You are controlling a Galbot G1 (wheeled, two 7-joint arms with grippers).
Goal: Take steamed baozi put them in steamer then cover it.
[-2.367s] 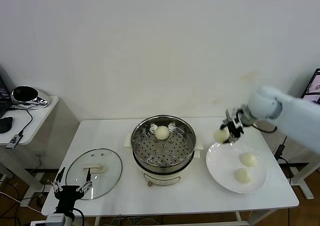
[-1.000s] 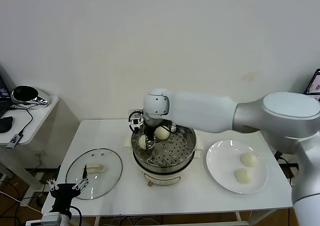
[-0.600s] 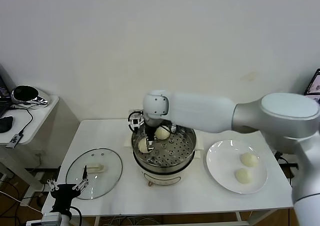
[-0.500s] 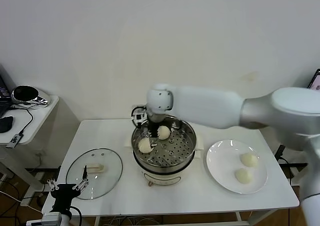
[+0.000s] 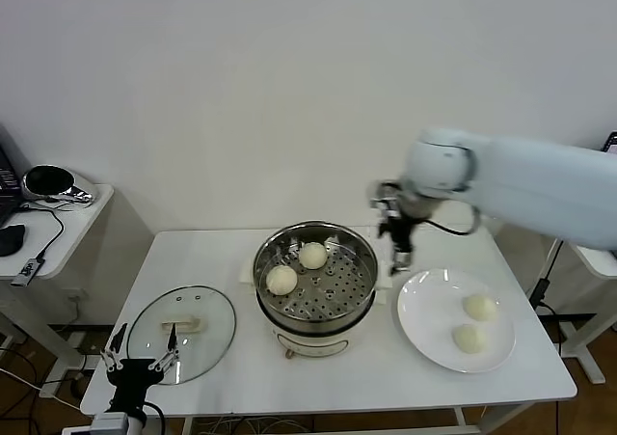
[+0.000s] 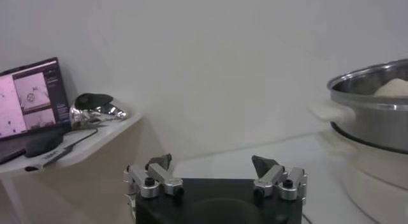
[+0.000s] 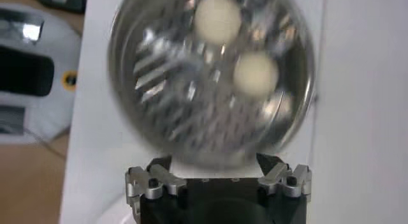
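Note:
The steel steamer stands mid-table with two baozi on its perforated tray, one at the left and one at the back. They also show in the right wrist view. Two more baozi lie on the white plate to the right. The glass cover with its cream handle lies flat on the table's left. My right gripper is open and empty, above the gap between steamer and plate. My left gripper is open and parked at the front left edge, by the cover.
A side table with a mouse, cables and a shiny object stands to the left. In the left wrist view the steamer's wall rises at the side and a laptop screen sits on the side table.
My right gripper let go of a baozi on the tray's left side, rose out of the steamer and swung right toward the plate. The left arm stayed put.

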